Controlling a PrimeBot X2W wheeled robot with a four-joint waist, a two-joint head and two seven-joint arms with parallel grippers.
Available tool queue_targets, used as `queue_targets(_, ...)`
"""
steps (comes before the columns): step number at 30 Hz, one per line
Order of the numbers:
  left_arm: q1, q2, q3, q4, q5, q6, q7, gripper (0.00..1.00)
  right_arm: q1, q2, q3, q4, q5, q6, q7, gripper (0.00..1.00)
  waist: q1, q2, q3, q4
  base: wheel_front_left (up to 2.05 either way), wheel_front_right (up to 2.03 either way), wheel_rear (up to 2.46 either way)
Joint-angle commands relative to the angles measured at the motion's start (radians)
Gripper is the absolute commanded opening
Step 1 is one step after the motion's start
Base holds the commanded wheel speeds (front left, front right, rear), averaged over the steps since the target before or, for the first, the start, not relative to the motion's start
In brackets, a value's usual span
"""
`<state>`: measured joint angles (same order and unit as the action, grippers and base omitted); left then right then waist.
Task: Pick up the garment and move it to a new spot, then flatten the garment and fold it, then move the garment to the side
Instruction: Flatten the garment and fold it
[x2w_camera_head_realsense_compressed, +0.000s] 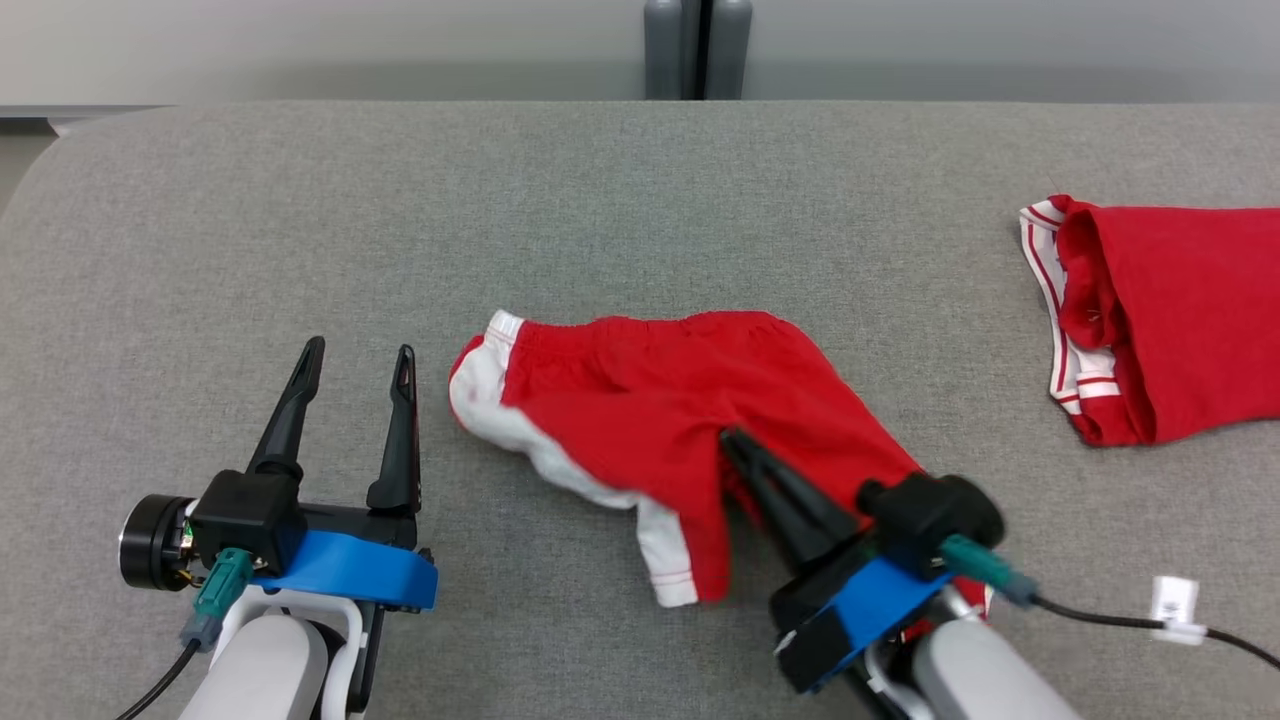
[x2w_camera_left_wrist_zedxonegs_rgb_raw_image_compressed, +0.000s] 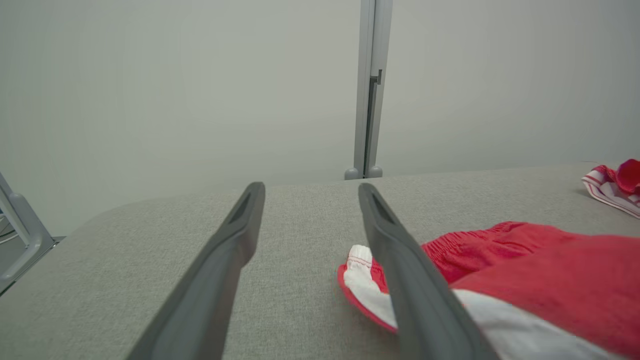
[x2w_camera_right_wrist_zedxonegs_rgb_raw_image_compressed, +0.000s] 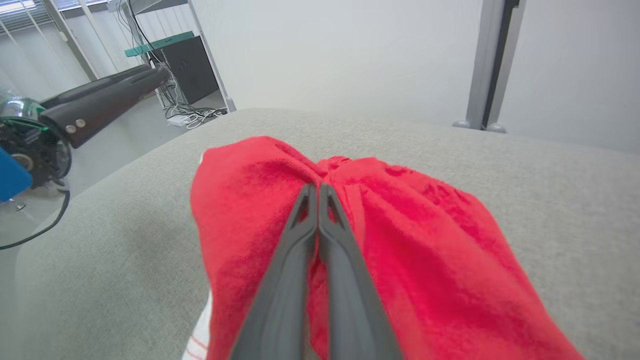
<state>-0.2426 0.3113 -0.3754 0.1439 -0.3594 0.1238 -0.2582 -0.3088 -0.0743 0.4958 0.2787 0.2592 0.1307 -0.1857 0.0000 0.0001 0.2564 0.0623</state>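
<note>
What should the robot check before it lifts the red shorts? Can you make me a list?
1. Right gripper shut on the red cloth shorts with white side stripes: ok, cloth puckers at its tips.
2. How many layers are pinched: cannot tell.
3. Left gripper open and off the shorts: ok.
4. Shorts lying flat: not ok, rumpled.
5. Other red garment with striped white trim apart from the shorts: ok, it lies far right on the grey fabric table.

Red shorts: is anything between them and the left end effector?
Nothing visible does. Bare grey table lies between the left end effector and the red shorts; the right end effector is shut on their middle.
</note>
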Motion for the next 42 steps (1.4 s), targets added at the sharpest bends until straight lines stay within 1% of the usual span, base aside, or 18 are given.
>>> queue_targets(1,0.006,0.003,0.001,-0.004,0.004,0.006,-0.005,1.00,0.024,-0.019,-0.042,-0.053,-0.014,0.000,0.022,0.00,0.0000,-0.0001,-0.001,-0.004,0.00,0.00,0.00)
queue_targets(4,0.007,0.002,0.001,-0.008,0.006,0.009,-0.006,1.00,0.051,-0.043,-0.130,-0.133,-0.020,0.000,0.076,0.00,0.0000,-0.0001,0.003,-0.008,0.00,0.00,0.00)
queue_targets(6,0.002,0.001,-0.001,-0.010,0.007,0.008,-0.006,1.00,0.062,-0.063,-0.189,-0.155,-0.012,0.000,0.112,0.00,0.0000,-0.0001,0.008,-0.008,0.00,0.00,0.00)
queue_targets(9,-0.007,-0.003,-0.006,-0.009,0.008,0.003,-0.007,1.00,0.078,-0.084,-0.270,-0.122,0.010,0.000,0.169,0.00,0.0000,-0.0001,0.017,-0.003,0.00,0.00,0.00)
queue_targets(11,-0.017,-0.005,-0.008,-0.007,0.009,0.000,-0.007,1.00,0.075,-0.084,-0.310,-0.085,0.038,0.000,0.183,0.00,0.0000,-0.0001,0.023,0.001,0.00,0.00,0.00)
queue_targets(12,-0.023,-0.008,-0.008,-0.004,0.009,-0.002,-0.007,1.00,0.073,-0.085,-0.339,-0.041,0.058,0.000,0.181,0.11,0.0000,-0.0001,0.026,0.004,0.00,0.00,0.00)
queue_targets(13,-0.022,-0.008,-0.008,-0.003,0.008,-0.002,-0.007,1.00,0.073,-0.082,-0.351,-0.020,0.061,0.000,0.173,0.45,0.0000,-0.0001,0.027,0.004,0.00,0.00,0.00)
queue_targets(14,-0.021,-0.009,-0.008,-0.001,0.008,-0.001,-0.007,1.00,0.071,-0.080,-0.361,-0.004,0.060,0.000,0.164,0.95,0.0000,-0.0001,0.027,0.004,0.00,0.00,0.00)
queue_targets(15,-0.021,-0.010,-0.008,0.000,0.008,0.000,-0.007,1.00,0.069,-0.074,-0.368,0.006,0.069,0.000,0.150,1.00,0.0000,-0.0001,0.026,0.004,0.00,0.00,0.00)
queue_targets(18,-0.013,-0.011,-0.005,0.004,0.007,0.003,-0.008,1.00,0.070,-0.067,-0.386,0.018,0.073,0.000,0.108,1.00,0.0000,-0.0001,0.021,0.000,0.00,0.00,0.00)
queue_targets(21,-0.004,-0.013,-0.003,0.006,0.007,0.007,-0.008,1.00,0.088,-0.071,-0.405,-0.004,0.054,0.000,0.067,1.00,0.0000,-0.0001,0.011,-0.006,0.00,0.00,0.00)
queue_targets(26,0.016,-0.010,0.004,0.006,0.006,0.015,-0.008,1.00,0.141,-0.077,-0.467,-0.112,-0.009,0.000,0.007,1.00,0.0000,-0.0001,-0.014,-0.017,0.00,0.00,0.00)
queue_targets(29,0.030,-0.005,0.012,0.004,0.004,0.023,-0.008,1.00,0.191,-0.059,-0.501,-0.202,-0.060,0.000,-0.011,1.00,0.0000,-0.0001,-0.036,-0.023,0.00,0.00,0.00)
queue_targets(34,0.060,0.006,0.017,0.002,0.004,0.037,-0.006,1.00,0.288,-0.016,-0.515,-0.343,-0.132,0.000,0.010,1.00,0.0000,-0.0001,-0.070,-0.034,0.00,0.00,0.00)
queue_targets(35,0.060,0.006,0.017,0.002,0.004,0.037,-0.006,1.00,0.288,-0.016,-0.515,-0.343,-0.132,0.000,0.010,1.00,0.0000,-0.0001,-0.070,-0.034,0.00,0.00,0.00)
queue_targets(38,0.079,0.012,0.015,-0.002,0.003,0.043,0.000,1.00,0.349,0.005,-0.521,-0.396,-0.145,0.000,0.032,1.00,0.0000,-0.0001,-0.087,-0.039,0.00,0.00,0.00)
queue_targets(42,0.104,0.021,0.012,-0.013,-0.002,0.049,0.009,1.00,0.407,0.020,-0.523,-0.429,-0.134,0.000,0.051,1.00,0.0000,-0.0001,-0.106,-0.047,0.00,0.00,0.00)
